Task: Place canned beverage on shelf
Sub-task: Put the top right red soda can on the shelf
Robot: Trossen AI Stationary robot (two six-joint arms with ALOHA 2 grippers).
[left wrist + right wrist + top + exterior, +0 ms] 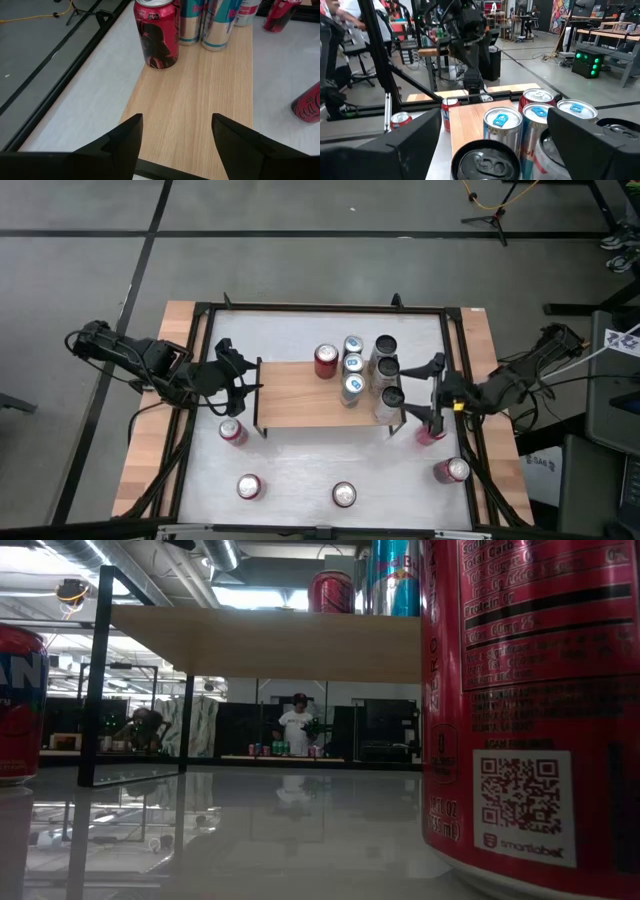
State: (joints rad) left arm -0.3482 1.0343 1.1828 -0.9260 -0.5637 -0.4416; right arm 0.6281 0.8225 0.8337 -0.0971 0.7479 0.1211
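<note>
The shelf [300, 405], a light wooden board on thin black legs, stands mid-table. On its right half stand a red can [326, 361], three blue-and-silver cans [352, 365] and three dark-topped cans [388, 369]. My right gripper [432, 390] is level at the shelf's right end and open. In its wrist view the fingers [410, 145] stand on either side of the nearest dark-topped can [482, 160], apart from it. My left gripper [240, 376] hangs open over the shelf's left end [190, 100], nothing between its fingers.
Red cans stand upright on the white tabletop: one near the shelf's left leg [232, 431], two near the front edge [249, 486] [344, 495], two at the right [452, 470] [430, 432]. The shelf's left half is bare. People stand in the room behind [296, 725].
</note>
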